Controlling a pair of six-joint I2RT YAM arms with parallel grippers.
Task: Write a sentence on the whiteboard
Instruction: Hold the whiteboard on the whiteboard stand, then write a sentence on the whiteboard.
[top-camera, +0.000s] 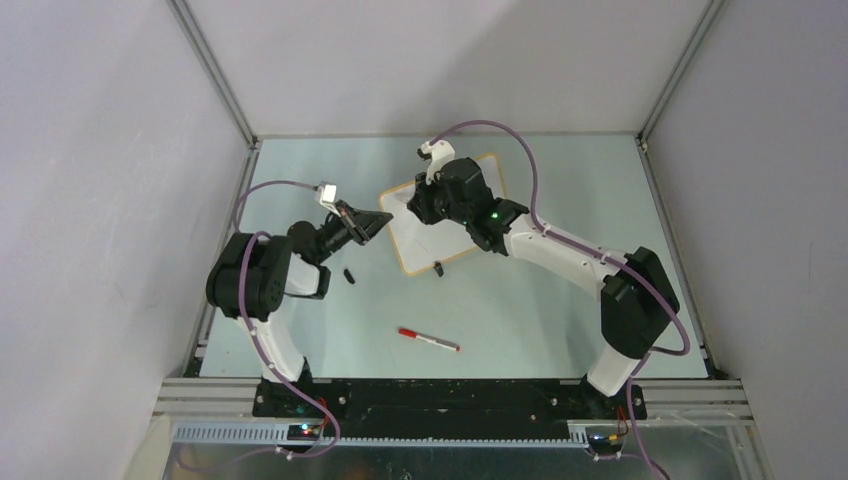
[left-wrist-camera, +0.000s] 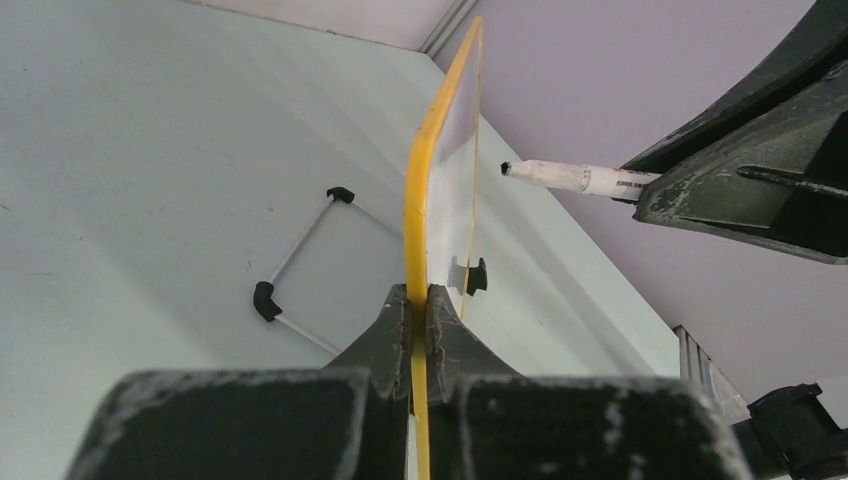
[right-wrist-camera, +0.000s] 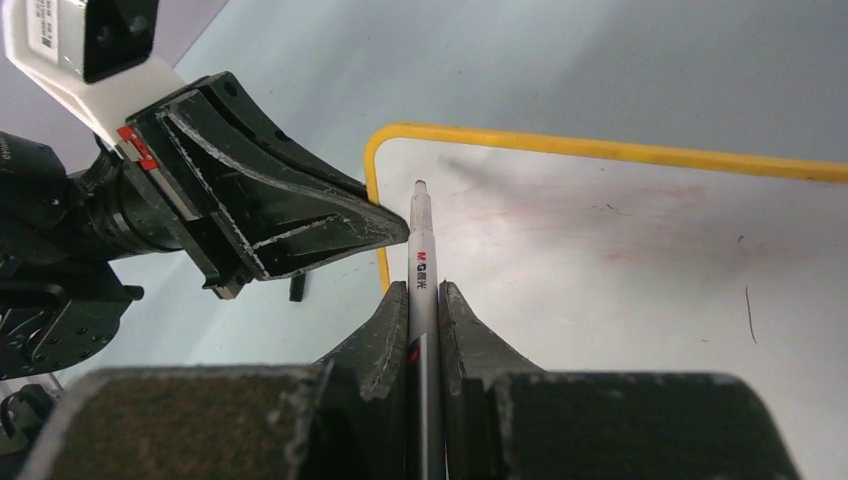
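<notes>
Leftmost, the left arm (top-camera: 262, 280): black and white, elbow bent, reaching right across the pale green table (top-camera: 600, 180).

Left gripper (top-camera: 378, 222): clenched on the whiteboard (top-camera: 430, 245), its two black fingers (left-wrist-camera: 395, 320) pinching the yellow-orange frame at the board's left edge, just near of the rounded far-left corner. In the left wrist view the frame runs edge-on straight up from between the fingers.

Small black piece (top-camera: 349, 275): loose on the table, near of the left gripper and apart from the board.

Whiteboard: mid-table towards the far side, turned at an angle to the table edges. One black clip foot (top-camera: 438, 267) shows on its near edge. In the right wrist view its glossy face (right-wrist-camera: 620, 260) carries faint reddish smears and a short thin dark stroke (right-wrist-camera: 747, 315). The board is tipped up, not lying flat.

Red-and-white pen (top-camera: 428, 340): lying alone on the table, well near of the board, between the two arms.

Right gripper (top-camera: 418, 208): over the board's left part, grasping a marker (right-wrist-camera: 418, 235) with a white barrel and a red logo. The fingers (right-wrist-camera: 385, 325) close on the barrel from both sides.

Marker tip (left-wrist-camera: 507, 169): uncapped, pointing at the board's face beside the far-left corner, close to the left gripper; contact with the surface cannot be told.

Right arm (top-camera: 620, 290): reaching far and left from its base, a purple cable (top-camera: 520, 140) looped over it.
</notes>
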